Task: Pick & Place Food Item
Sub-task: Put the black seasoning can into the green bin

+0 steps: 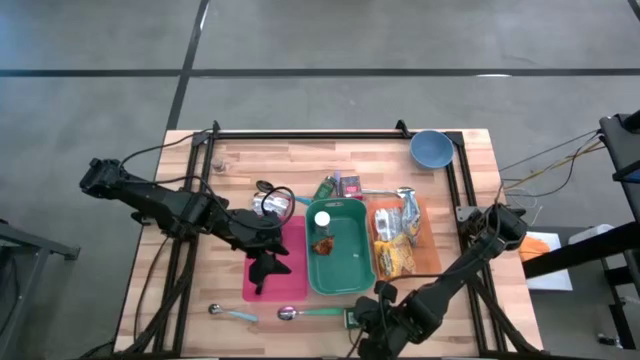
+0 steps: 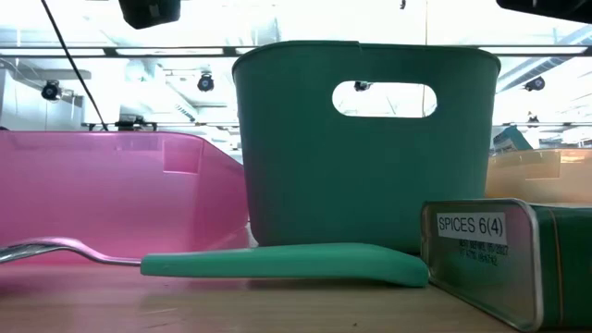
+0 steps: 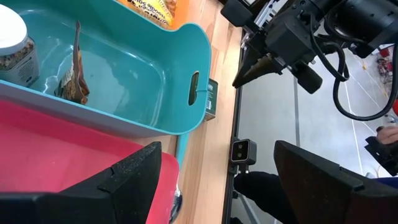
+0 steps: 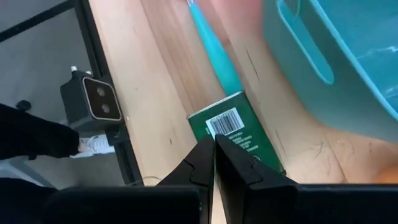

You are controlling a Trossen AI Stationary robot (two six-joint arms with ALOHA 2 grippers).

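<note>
Overhead, the left claw (image 1: 266,268) hangs apart above the pink tray (image 1: 290,285); the right claw (image 4: 215,152), together, hovers by the spice tin (image 4: 239,130).

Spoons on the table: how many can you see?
4, two beyond the bins and two along the table's near edge: one metal-bowled spoon in front of the pink bin, one teal-handled spoon in front of the green bin. Others may be hidden.

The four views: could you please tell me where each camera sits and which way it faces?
High view: overhead, straight down; both arms, left hand over the pink tray.
Low view: tabletop level; green bin, spice tin; bits of the arms at the top edge.
Left wrist view: between its open fingers, across the bin.
Right wrist view: past its shut hand, onto the tin.
Both wrist views come from cameras on their own arms.
</note>
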